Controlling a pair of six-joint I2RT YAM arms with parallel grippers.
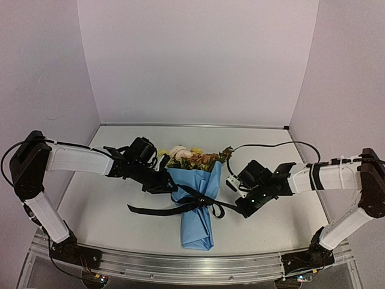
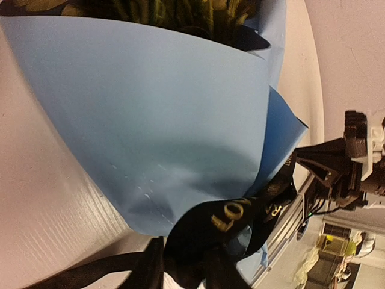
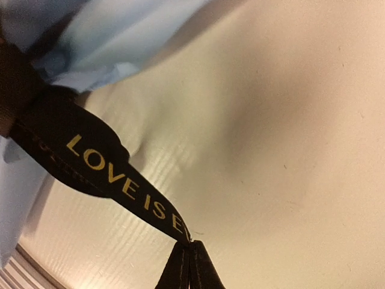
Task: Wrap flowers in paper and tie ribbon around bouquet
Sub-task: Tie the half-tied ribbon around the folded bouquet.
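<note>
The bouquet lies mid-table with the flowers [image 1: 185, 155] at the far end. The light blue paper [image 1: 196, 211] is wrapped round them as a cone, filling the left wrist view [image 2: 150, 108]. The black ribbon [image 1: 194, 201] circles the cone's waist, and its tails trail left and right. My left gripper [image 1: 171, 187] is at the cone's left side. Its jaws stand slightly apart, open [image 2: 183, 262], with the ribbon [image 2: 231, 220] bunched between them. My right gripper [image 1: 240, 209] is shut [image 3: 191, 244], pinching the ribbon's gold-lettered right tail [image 3: 120, 177] at its end.
The white table [image 1: 120, 180] has purple walls at the back and sides. A metal rail [image 1: 180, 262] runs along the near edge by the arm bases. The right arm [image 2: 349, 162] shows in the left wrist view beyond the cone.
</note>
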